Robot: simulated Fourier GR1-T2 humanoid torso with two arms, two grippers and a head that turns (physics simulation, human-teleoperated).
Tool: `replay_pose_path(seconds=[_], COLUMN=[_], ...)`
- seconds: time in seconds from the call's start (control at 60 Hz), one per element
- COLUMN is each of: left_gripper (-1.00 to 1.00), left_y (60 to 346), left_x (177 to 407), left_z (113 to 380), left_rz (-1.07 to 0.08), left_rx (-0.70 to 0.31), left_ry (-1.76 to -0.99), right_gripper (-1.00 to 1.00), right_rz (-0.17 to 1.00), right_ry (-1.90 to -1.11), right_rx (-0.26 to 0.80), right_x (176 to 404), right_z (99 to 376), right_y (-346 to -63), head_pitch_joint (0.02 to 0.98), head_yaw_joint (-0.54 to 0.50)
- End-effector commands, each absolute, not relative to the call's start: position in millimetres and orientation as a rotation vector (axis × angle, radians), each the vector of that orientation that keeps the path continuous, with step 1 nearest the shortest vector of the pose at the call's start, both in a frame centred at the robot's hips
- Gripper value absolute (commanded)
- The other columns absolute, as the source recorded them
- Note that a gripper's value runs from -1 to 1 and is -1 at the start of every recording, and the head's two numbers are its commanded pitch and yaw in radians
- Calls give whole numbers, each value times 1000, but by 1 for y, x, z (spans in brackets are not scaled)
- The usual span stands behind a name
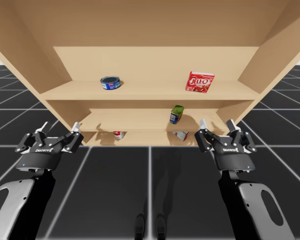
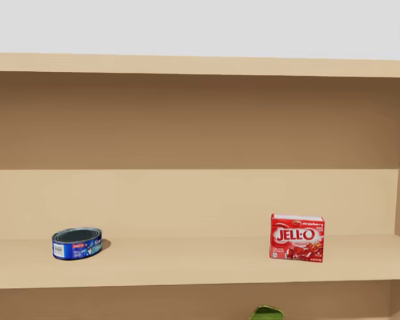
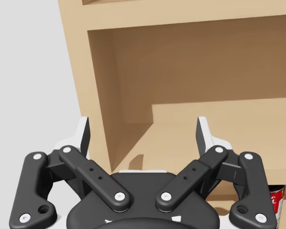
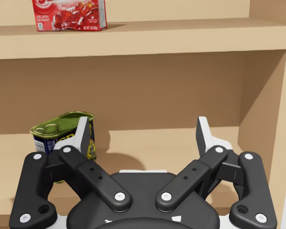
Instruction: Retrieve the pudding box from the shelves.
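A red box (image 1: 199,82) stands upright on the right of the upper shelf (image 1: 150,92); it also shows in the head view (image 2: 297,237) and above my right gripper (image 4: 69,14). A small pale box with red (image 1: 180,134) lies on the lowest shelf. My left gripper (image 1: 60,126) hangs open in front of the shelves' left end (image 3: 143,131), with nothing between its fingers. My right gripper (image 1: 217,123) is open too (image 4: 143,131), facing the middle shelf below the red box, well short of it.
A flat blue can (image 1: 110,83) (image 2: 77,243) sits on the upper shelf's left. A green-topped can (image 1: 176,114) (image 4: 62,131) stands on the middle shelf, ahead-left of my right gripper. A red-and-white can (image 1: 119,134) (image 3: 276,199) is on the lowest shelf. Side walls close both ends.
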State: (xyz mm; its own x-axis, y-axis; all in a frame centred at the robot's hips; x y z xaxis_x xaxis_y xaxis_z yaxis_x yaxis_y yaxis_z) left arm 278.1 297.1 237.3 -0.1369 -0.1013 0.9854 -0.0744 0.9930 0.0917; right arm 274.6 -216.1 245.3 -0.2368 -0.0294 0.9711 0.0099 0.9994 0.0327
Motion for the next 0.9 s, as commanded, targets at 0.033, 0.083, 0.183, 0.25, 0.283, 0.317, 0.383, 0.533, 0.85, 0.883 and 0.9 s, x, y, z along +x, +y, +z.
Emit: replay_pose_path(seconds=[0.033,0.083,0.183,0.25,0.283,0.317,0.383,0.533,0.85,0.883,0.9], left_gripper=[-1000,-1000,-1000,-1000,-1000,-1000,-1000,-1000,-1000,-1000,-1000], left_y=[298,298,298,298,298,298,298,298,294,293,293], left_x=[278,278,278,278,278,278,278,278,280,280,280], left_z=[238,238,238,238,237,237,237,237,234,234,234], left_rz=[-23,-22,-22,-22,-22,-22,-22,-24,-61,-64,-64], left_rx=[133,133,134,135,136,137,138,140,172,172,172], left_ry=[-1710,-1710,-1710,-1710,-1710,-1709,-1709,-1708,-1702,-1702,-1702], right_gripper=[-1000,-1000,-1000,-1000,-1000,-1000,-1000,-1000,-1000,-1000,-1000], right_rz=[-52,-40,-12,-14,-14,-15,-18,-24,-22,-21,-22], right_ry=[-1832,-1830,-1791,-1798,-1799,-1800,-1800,-1801,-1798,-1799,-1799], right_rx=[30,22,68,61,61,60,60,62,60,59,59], right_x=[271,271,270,270,270,270,270,270,270,270,270], right_z=[245,246,248,248,248,248,248,249,250,250,250], right_y=[-216,-216,-217,-217,-217,-217,-217,-218,-217,-218,-218], head_pitch_joint=[101,103,123,153,165,191,229,343,581,607,614], head_yaw_joint=[-57,-55,-51,-54,-57,-62,-67,-67,-115,-142,-151])
